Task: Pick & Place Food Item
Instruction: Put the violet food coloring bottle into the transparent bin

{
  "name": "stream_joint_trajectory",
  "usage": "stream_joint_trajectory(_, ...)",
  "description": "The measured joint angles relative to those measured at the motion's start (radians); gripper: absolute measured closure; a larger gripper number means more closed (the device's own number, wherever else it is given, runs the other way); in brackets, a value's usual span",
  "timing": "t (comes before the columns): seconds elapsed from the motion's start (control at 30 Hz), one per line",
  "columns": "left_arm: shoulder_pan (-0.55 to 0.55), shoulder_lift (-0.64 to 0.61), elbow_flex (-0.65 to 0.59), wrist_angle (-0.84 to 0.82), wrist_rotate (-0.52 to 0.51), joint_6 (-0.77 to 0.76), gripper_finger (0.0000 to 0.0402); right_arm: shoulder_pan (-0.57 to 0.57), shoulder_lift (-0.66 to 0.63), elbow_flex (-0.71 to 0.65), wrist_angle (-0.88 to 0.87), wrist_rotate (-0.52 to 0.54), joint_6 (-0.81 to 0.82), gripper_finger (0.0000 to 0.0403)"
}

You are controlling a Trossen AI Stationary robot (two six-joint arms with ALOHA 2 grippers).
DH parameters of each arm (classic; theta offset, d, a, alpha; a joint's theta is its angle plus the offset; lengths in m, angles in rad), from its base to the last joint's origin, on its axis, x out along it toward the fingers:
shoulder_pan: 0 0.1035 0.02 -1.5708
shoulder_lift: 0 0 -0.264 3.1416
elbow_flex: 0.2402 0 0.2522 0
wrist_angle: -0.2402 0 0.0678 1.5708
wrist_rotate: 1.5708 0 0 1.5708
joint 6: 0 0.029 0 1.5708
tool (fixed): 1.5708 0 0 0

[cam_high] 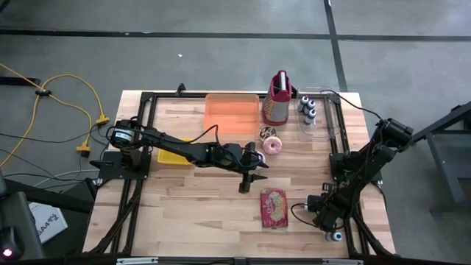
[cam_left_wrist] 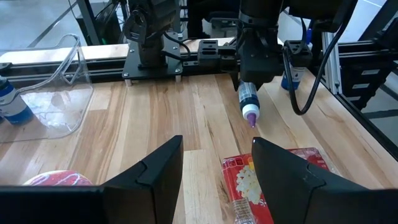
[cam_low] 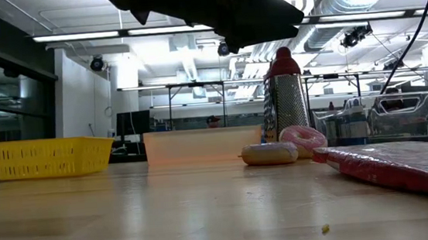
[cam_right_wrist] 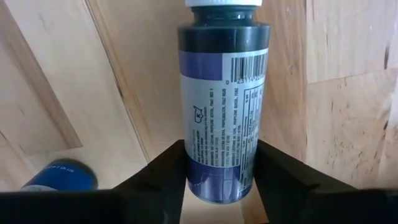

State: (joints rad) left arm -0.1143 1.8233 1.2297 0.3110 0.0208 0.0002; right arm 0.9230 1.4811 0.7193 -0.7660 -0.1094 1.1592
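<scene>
So the left gripper (cam_high: 246, 182) is hanging over the middle of the table with its fingers spread and nothing between them. In the left wrist view the two dark fingers (cam_left_wrist: 155, 171) frame bare wood, with the red snack packet (cam_high: 273, 207) peeking in past them. That packet lies flat on the table, down around 4 o'clock from the left gripper and near it, its long axis running roughly 12-to-6 in the high view. I'd guess that's the food item up next, though the pink donut (cam_high: 273, 145) and the other little round pastry (cam_high: 267, 132) sit just past the gripper at about 1 o'clock, so it could go either way.

The right gripper (cam_high: 333, 232) is over at the table's 5 o'clock corner, clamped on a small dark bottle (cam_right_wrist: 223, 99). It's busy, and the left arm is nearer the packet anyway.

For the packet, I reckon the left gripper needs to shift toward 4 o'clock and close across the short width.
</scene>
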Motion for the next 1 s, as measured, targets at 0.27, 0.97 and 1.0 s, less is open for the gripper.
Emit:
stream_joint_trajectory(0.27, 0.000, 0.000, 0.000, 0.000, 0.000, 0.000, 0.0215, 0.000, 0.000, 0.000, 0.015, 0.003, 0.012, 0.0256)
stream_joint_trajectory(0.97, 0.000, 0.000, 0.000, 0.000, 0.001, 0.000, 0.0215, -0.010, -0.078, 0.000, 0.144, 0.276, 0.102, 0.0258)
stream_joint_trajectory(1.0, 0.000, 0.000, 0.000, 0.000, 0.003, 0.000, 0.0215, -0.010, -0.085, 0.000, 0.150, 0.303, 0.102, 0.0258)
